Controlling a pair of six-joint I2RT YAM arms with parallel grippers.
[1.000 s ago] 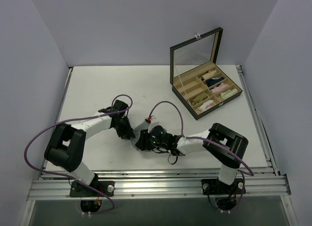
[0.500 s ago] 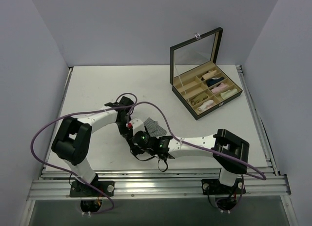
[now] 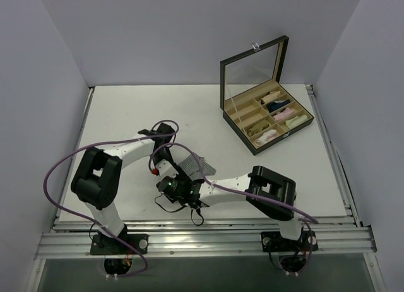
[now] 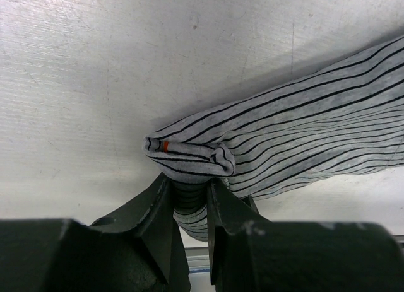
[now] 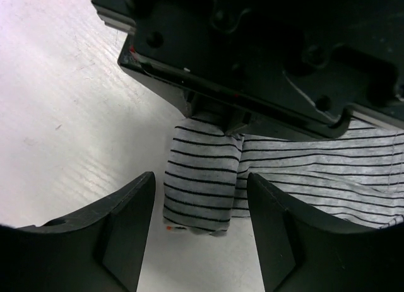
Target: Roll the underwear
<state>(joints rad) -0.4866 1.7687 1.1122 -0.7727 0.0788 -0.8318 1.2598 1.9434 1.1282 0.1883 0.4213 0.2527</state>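
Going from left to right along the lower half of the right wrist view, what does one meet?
Bare white table, one black finger of the right gripper, the rolled end of the grey pinstriped cloth underwear, the other black finger, then the flat part of that underwear.

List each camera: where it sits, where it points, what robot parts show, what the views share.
Top external: above and behind the bases, looking down on the table, the left arm, the right arm and the box.
Left wrist: on the left arm, looking along the left fingers pinching the underwear.
Right wrist: on the right arm, looking past the open right fingers at the left arm's black wrist.
Shared: the striped underwear appears in all three.
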